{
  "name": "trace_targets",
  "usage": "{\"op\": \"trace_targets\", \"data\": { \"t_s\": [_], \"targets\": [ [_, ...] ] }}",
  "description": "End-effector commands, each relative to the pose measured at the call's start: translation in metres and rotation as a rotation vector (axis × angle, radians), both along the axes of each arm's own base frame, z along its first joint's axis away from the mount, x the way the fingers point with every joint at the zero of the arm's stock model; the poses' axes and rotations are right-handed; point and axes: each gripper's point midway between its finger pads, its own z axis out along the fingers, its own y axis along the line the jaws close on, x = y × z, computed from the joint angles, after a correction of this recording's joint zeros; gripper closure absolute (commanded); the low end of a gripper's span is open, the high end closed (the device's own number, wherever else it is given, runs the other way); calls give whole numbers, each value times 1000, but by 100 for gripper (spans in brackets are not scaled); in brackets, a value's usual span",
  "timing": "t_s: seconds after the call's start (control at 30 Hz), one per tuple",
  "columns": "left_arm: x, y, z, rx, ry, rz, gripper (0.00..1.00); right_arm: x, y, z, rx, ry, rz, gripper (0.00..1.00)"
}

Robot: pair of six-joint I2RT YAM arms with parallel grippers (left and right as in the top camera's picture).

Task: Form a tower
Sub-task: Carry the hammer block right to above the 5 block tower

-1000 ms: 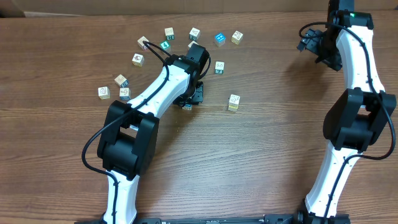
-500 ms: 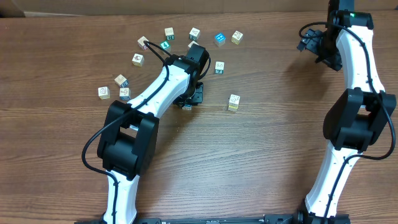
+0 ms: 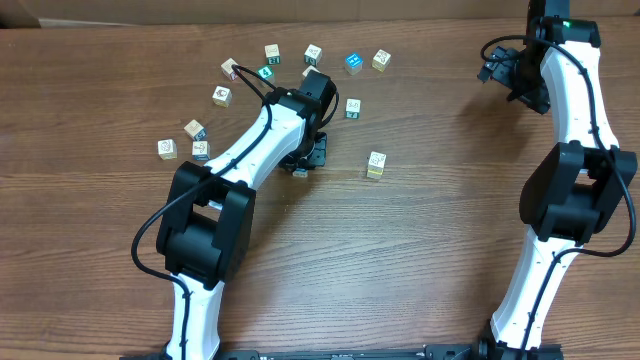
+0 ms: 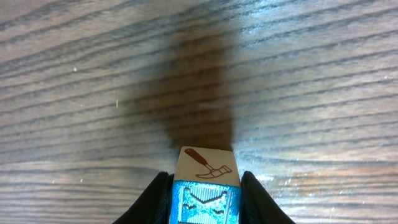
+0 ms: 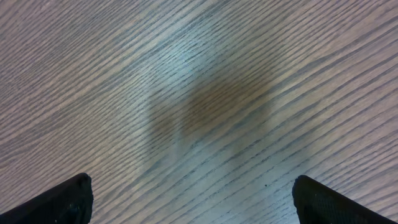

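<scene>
- A wooden table (image 3: 420, 260) was seen from above, with one white and black robot arm on each side.
- The left arm reached toward the middle of the table, and the left gripper (image 3: 302, 165) pointed down at the wood.
- The left gripper was closed on a blue cube (image 4: 205, 198). The wrist view showed its black fingers (image 4: 155, 200) pressed against the cube's two sides.
- The cube's blue face carried a white drawing, and its pale face carried a small red tool.
- Whether that cube rested on the table or hung just above it could not be told. Its dark shadow lay on the wood just beyond it.
- The tower (image 3: 375, 165) stood near the left gripper, on its right and apart from it. From above it showed a white top face and a yellow-green side. How many cubes it held could not be told.
- Loose cubes (image 3: 221, 96) lay scattered in an arc along the far side of the left arm. Most had pale faces, and a few were blue or green.
- The right arm stood well away at the far right edge. The right gripper (image 5: 191, 182) was wide open, with only bare wood between its fingers.
</scene>
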Motion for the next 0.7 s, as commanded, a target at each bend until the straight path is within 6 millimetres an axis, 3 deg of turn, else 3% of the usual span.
{"op": "trace_targets", "data": {
  "t_s": [0.0, 0.23, 0.4, 0.5, 0.67],
  "targets": [
    [18, -8, 24, -27, -45, -13, 82, 3, -4, 13, -8, -34, -10, 0],
    [48, -23, 108, -79, -168, -49, 78, 3, -4, 13, -8, -34, -10, 0],
    [49, -31, 159, -118, -229, -44, 77, 3, -4, 13, -8, -34, -10, 0],
    [44, -38, 171, -131, -237, -41, 78, 3, -4, 13, -8, -34, -10, 0],
    [32, -62, 170, -134, -230, -96, 78, 3, -4, 13, -8, -34, -10, 0]
  ]
}}
